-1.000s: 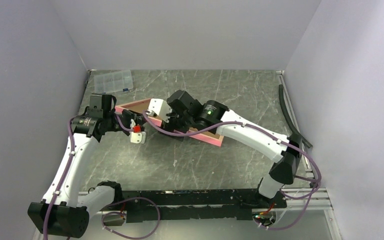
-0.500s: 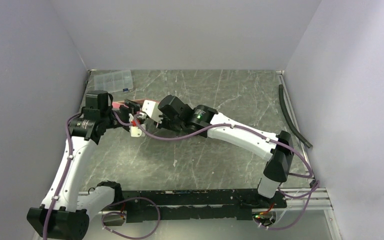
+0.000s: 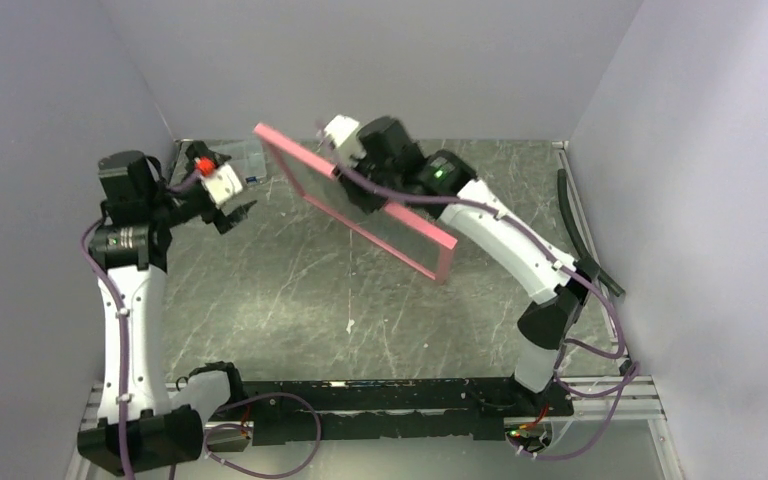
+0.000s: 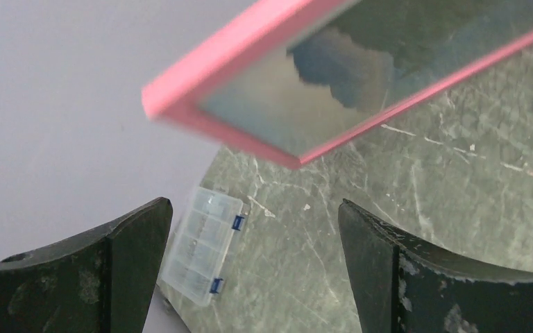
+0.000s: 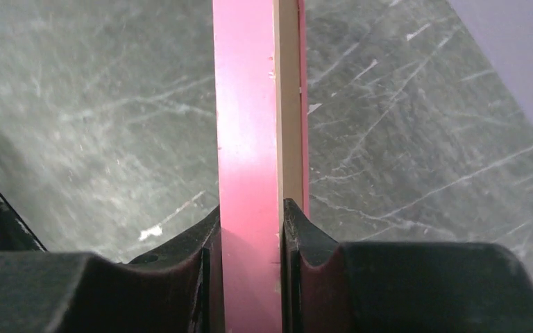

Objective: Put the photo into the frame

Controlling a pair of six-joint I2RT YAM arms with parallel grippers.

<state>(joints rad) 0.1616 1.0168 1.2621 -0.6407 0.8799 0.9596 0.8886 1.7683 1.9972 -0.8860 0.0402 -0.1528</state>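
Hanging tilted in right claw [image 5: 250, 232]: thin pink frame [image 5: 246, 104], tan back edge.

Frame [image 3: 355, 200], photo [image 4: 347, 69], box [image 4: 201, 246] — one each, two claws [image 4: 253, 270] [image 5: 250, 250]

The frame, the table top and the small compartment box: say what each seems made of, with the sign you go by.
The frame: probably painted wood or fibreboard; matt pink face, bare tan layer behind. The table top: grey-green stone look with white veins, perhaps laminate. The compartment box: clear plastic; see-through, blue clasps.
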